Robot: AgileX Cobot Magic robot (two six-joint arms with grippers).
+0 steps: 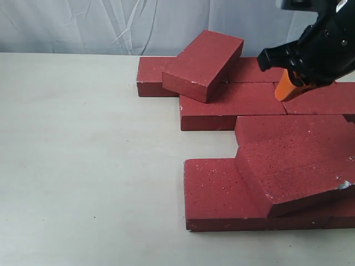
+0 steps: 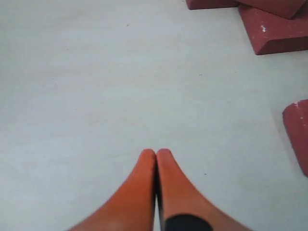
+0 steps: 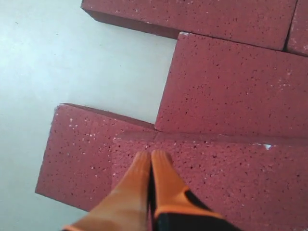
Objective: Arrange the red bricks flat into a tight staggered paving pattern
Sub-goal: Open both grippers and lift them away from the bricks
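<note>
Two of the red bricks [image 1: 233, 102] aren't flat yet; the cluster sits on the right half of the table [image 1: 83, 166], with the back rows laid staggered and fairly tight. The far tilted brick [image 1: 202, 64] lies skewed on top of the back row. The near tilted brick [image 1: 297, 163] leans with one edge up on the front flat brick [image 1: 213, 194]. The right gripper [image 1: 283, 91] hangs over the back row with its fingers [image 3: 139, 178] pressed together, holding nothing; its wrist view looks down on the near tilted brick. The left gripper [image 2: 156, 154] is likewise closed and empty, over bare table, well apart from the pile. Main risk as I see it: with the fingers together it can only push, and a shove on a propped brick may skid it sideways; that would knock the laid rows apart and open gaps. The brick could also drop off its ledge hard and chip; the near one already shows a pale chip at its corner [image 1: 344, 184]. The faces are grainy, pitted and speckled, so I'd expect high brick-on-brick friction, meaning neighbours get dragged along. The smooth tapered orange tips look prone to slipping on that surface. The blocks are sharp-edged rectangular slabs and look heavy and rigid; the tabletop is matte, pale and smooth, so flat bricks would slide on it more readily.
</note>
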